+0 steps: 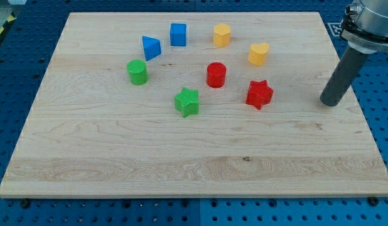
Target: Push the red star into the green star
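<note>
Red star (pixel 259 94) on pale wooden board (pixel 181 157), green star (pixel 187 102) to its left, my tip (pixel 330 102) well right, end effector in view

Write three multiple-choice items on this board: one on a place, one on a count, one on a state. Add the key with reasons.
1. Where is my tip relative to the red star-shaped block?
A. the view's right
B. the view's left
C. on top of it

2. How many yellow blocks lie on the wooden board?
A. one
B. two
C. three

3. Do the red star and the green star-shaped block touch?
A. yes
B. no, board shows between them
C. they are stacked

Key: 1 A, the rod stands past the star toward the right edge; 2 B, two yellow blocks sit near the top; 3 B, a clear gap separates them.
</note>
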